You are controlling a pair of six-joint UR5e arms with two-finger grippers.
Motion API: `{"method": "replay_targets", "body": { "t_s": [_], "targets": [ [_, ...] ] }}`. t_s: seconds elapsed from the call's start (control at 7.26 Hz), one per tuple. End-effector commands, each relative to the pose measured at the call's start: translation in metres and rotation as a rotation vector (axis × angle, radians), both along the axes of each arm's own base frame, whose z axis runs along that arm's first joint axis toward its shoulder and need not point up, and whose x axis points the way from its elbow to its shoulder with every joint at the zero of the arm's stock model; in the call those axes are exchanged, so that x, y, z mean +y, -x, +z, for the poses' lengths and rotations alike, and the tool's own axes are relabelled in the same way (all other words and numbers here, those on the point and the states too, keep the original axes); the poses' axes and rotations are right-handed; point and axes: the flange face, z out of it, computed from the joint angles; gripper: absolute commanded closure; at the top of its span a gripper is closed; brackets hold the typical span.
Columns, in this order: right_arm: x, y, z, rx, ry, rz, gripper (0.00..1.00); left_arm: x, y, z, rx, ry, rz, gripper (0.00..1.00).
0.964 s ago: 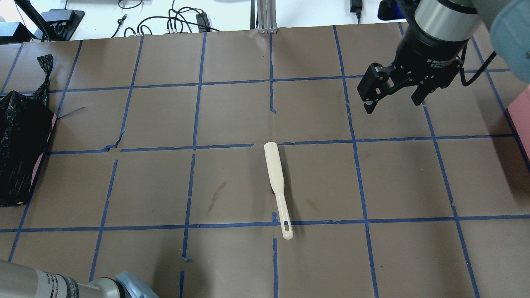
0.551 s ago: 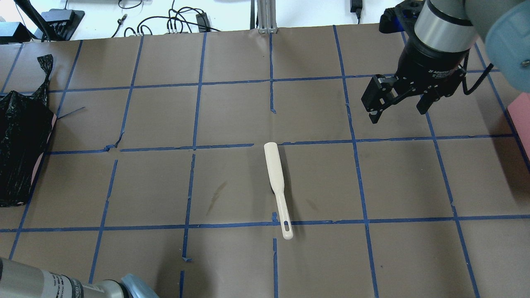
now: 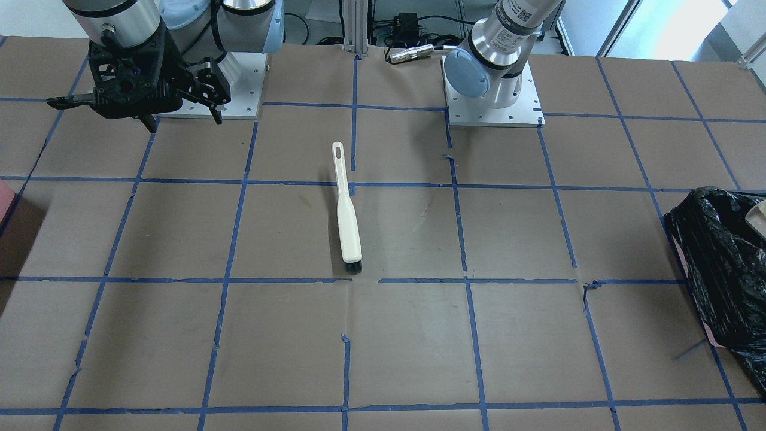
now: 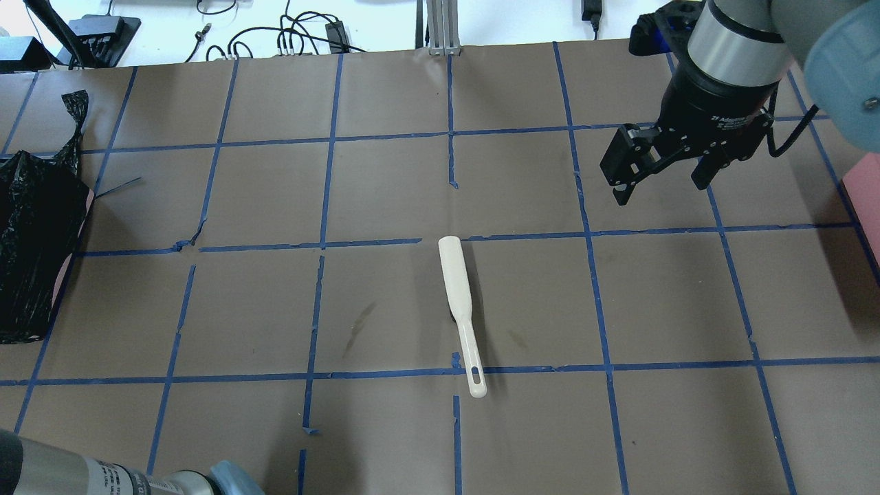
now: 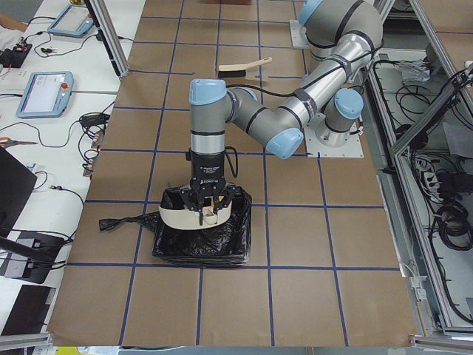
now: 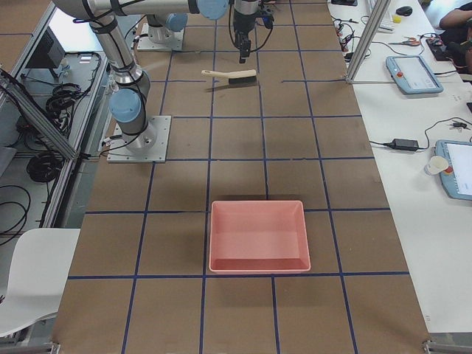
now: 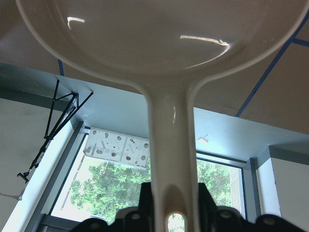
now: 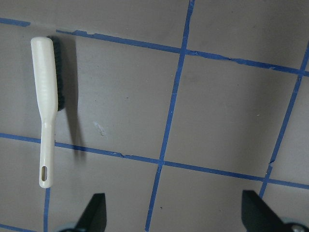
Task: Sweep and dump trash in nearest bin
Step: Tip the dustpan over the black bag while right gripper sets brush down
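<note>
My left gripper (image 5: 207,211) is shut on the handle of a cream dustpan (image 5: 185,219) and holds it tilted over the bin (image 5: 199,240), a container lined with a crinkled black bag. The wrist view shows the pan (image 7: 164,38) from beneath, its handle between my fingers. The bin also shows in the overhead view (image 4: 34,254) and the front view (image 3: 718,263). No trash lumps show in any view. My right gripper (image 4: 661,191) hangs open and empty above the table at the far right, also seen in its wrist view (image 8: 176,212).
A cream hand brush (image 4: 459,302) with black bristles lies flat mid-table, handle toward the robot; it also shows in the right wrist view (image 8: 46,96). A pink-red tray (image 6: 258,236) sits on the robot's right end of the table.
My right gripper moved a little down and to the right in the overhead view, then held still. The left arm shifted slightly at the lower left. The brush has not moved.
</note>
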Motion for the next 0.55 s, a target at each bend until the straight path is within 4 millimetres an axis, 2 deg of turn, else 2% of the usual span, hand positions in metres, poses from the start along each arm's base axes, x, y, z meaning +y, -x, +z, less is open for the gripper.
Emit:
{"method": "replay_targets", "body": {
  "t_s": [0.0,0.14,0.28,0.41],
  "targets": [
    [0.002,-0.001,0.002,0.0,0.003,0.004,0.0,-0.004,-0.013,-0.013,-0.017,0.013,-0.001,0.9],
    [0.002,-0.001,0.001,0.0,0.002,0.004,0.0,-0.003,-0.018,-0.014,-0.016,0.01,0.004,0.89],
    [0.003,-0.001,0.002,-0.002,0.003,0.001,0.0,0.007,-0.029,-0.011,-0.017,-0.006,0.009,0.89],
    [0.003,-0.001,0.002,-0.002,0.003,0.001,0.0,0.007,-0.029,-0.011,-0.014,-0.013,0.005,0.89]
  ]
}}
